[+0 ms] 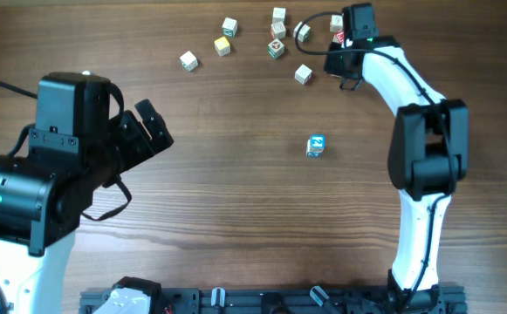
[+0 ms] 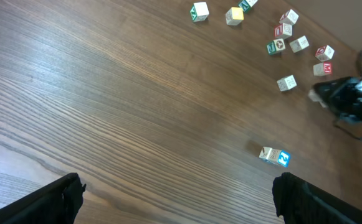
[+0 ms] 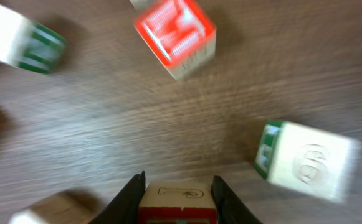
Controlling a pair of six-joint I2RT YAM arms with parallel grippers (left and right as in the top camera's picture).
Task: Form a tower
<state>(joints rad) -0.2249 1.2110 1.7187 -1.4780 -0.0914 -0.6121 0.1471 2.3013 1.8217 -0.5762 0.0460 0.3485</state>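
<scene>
Tower [image 1: 316,146]: overhead, only a blue-topped start stood alone mid-table, well apart from the loose cubes [image 1: 276,35] at the far edge
Height, overhead: could not be told from straight above
Right gripper [image 1: 342,39]: overhead, low among the far cubes, its jaws hidden under the wrist
Way to the tower: back toward the base and slightly left of the right jaws; by my judgement, any carry would run along that line
Nearer arm: right; the left gripper [image 1: 153,131] hung over the left side, well apart from the tower
Left wrist, jaws: spread wide with nothing between them, only bare table [image 2: 137,112]
Left wrist, tower [image 2: 275,156]: a pale cube touched a blue-marked one; stacked or side by side could not be told
Right wrist, jaws: narrow, pressed against both sides of a red-banded cube [image 3: 179,198], square on
Right wrist, neighbours: M cube [image 3: 176,34] lay ahead and 6 cube [image 3: 305,160] to the right, both clear of the jaws
Right wrist, tower: out of view
</scene>
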